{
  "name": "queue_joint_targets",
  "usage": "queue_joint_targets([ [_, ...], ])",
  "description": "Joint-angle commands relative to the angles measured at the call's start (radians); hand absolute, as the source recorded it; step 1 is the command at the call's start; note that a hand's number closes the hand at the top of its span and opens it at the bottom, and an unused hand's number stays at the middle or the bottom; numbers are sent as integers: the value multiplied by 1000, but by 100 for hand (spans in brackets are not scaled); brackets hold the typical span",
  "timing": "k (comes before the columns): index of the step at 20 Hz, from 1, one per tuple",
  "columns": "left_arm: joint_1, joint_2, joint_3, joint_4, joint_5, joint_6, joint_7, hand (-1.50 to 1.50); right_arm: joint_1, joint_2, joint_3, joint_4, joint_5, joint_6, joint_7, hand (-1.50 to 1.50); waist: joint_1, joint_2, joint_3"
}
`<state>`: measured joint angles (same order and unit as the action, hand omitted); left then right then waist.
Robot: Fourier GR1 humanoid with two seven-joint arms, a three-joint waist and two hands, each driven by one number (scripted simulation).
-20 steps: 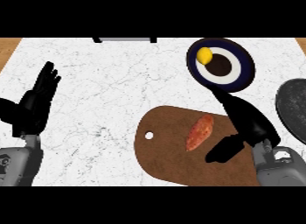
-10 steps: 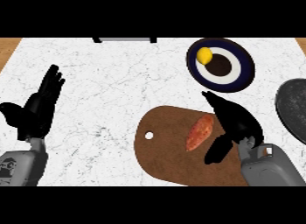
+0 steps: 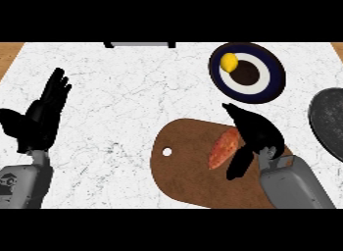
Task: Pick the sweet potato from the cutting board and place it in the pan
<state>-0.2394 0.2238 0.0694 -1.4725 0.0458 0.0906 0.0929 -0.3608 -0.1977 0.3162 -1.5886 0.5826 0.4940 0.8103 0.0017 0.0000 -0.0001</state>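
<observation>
Brown cutting board (image 3: 192, 169) is seen nearest, with a small hole near its left edge. Sweet potato (image 3: 224, 149) lies on it: elongated, orange-red, tilted. Right hand (image 3: 256, 131) is placed just right of the potato, fingers extended, thumb below; nothing is held. Left hand (image 3: 38, 116) is seen at the left, open, fingers up. Dark pan (image 3: 338, 125) is cut by the right edge. Farther back, a plate (image 3: 273, 77) carries a yellow item (image 3: 229, 62).

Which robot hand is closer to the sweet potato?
The right hand. It is right beside the sweet potato on the cutting board, fingers partly over it. The left hand rests open far off at the view's left.
</observation>
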Motion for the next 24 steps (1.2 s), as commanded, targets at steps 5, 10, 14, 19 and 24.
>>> queue_joint_targets([
  [5,16,-24,8,-22,-14,-9,1,0,-26,72,4,190,102,-34,-94,-150,3,1,0],
  [10,10,-53,1,12,-47,4,-23,0,4,64,-37,212,114,-17,-154,-150,0,1,0],
  [14,6,-52,11,3,-41,4,-15,0,-4,81,27,191,119,11,-220,150,2,1,0],
  [19,66,-32,23,-85,-19,-42,34,0,52,47,9,190,176,-18,-320,150,1,-1,0],
  [24,-66,-45,34,67,-62,-11,-14,0,-11,119,4,213,232,-36,-260,150,-2,1,0],
])
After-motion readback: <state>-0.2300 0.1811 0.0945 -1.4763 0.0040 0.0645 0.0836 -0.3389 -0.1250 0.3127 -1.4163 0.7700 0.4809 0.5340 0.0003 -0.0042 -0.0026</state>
